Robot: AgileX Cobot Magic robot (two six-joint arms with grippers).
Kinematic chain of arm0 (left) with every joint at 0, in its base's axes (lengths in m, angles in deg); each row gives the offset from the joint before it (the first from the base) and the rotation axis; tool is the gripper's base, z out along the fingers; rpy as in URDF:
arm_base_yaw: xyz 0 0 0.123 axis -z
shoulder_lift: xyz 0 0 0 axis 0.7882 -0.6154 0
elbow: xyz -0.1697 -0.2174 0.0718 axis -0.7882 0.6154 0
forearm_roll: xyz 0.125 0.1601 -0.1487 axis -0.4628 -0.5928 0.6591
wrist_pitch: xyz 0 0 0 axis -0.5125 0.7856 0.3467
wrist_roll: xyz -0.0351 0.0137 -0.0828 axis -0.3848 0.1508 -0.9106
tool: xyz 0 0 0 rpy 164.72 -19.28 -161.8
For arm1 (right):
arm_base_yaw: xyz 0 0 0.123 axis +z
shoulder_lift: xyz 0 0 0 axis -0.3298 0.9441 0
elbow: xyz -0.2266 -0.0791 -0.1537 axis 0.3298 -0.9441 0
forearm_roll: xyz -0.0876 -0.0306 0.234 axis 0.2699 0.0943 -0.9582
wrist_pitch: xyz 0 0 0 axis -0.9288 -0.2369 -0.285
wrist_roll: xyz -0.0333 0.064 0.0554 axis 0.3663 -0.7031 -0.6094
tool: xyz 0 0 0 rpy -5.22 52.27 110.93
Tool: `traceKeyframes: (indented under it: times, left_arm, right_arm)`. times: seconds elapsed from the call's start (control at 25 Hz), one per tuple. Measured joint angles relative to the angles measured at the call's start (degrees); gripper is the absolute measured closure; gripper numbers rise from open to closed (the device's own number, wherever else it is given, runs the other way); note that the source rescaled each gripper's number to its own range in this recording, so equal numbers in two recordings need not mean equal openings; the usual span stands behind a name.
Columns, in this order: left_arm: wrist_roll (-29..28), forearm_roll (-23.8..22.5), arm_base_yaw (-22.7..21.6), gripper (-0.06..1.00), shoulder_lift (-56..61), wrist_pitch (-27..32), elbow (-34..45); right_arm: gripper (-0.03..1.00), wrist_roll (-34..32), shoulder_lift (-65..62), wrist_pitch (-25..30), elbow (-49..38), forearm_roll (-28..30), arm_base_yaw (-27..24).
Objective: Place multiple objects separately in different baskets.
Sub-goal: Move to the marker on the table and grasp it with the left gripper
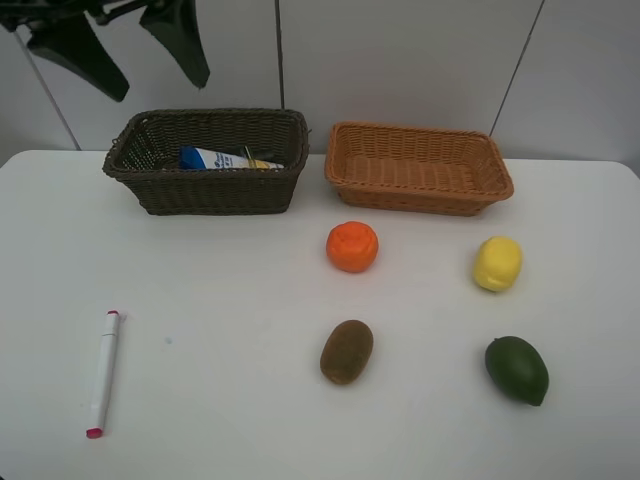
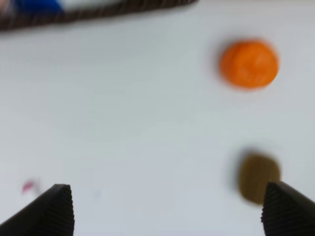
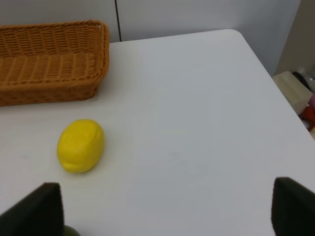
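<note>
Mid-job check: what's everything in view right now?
table: 1, white, under everything
dark basket: 1, brown, back left
tube: 1, white-blue, inside dark basket
tan basket: 1, orange-tan, back right
orange: 1, orange, before tan basket
lemon: 1, yellow, right
kiwi: 1, brown, front centre
green fruit: 1, dark green, front right
marker: 1, white, red-tipped, front left
left hand: 1, black, open, above back left
right hand: 1, black, open, lemon in its view

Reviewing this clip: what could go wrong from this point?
1. The marker lies flat on the table; the open left pincer might push it aside.
2. The orange, lemon, kiwi and green fruit are round; a nudge could roll them.
3. The dark basket holds a tube; fruit dropped there, not in the tan basket, would mix groups.
</note>
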Motion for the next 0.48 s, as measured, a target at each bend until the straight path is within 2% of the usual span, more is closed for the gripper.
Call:
traceKeyframes:
  times: [0.24,0.36,0.48]
  left_arm:
    - [-5.6,-1.8,0.0,-0.06,15.3,-0.1,25.7]
    - [-7.5,-2.5,0.0,-0.06,15.9,-0.5,33.8]
    - [-8.2,-2.6,0.0,-0.06,14.1,-6.2,39.5]
  right_arm:
    - [-0.03,0.0,0.0,0.0,0.0,0.0,0.0]
    - [-0.03,0.0,0.0,0.0,0.0,0.0,0.0]
    - [-0.03,0.0,0.0,0.0,0.0,0.0,0.0]
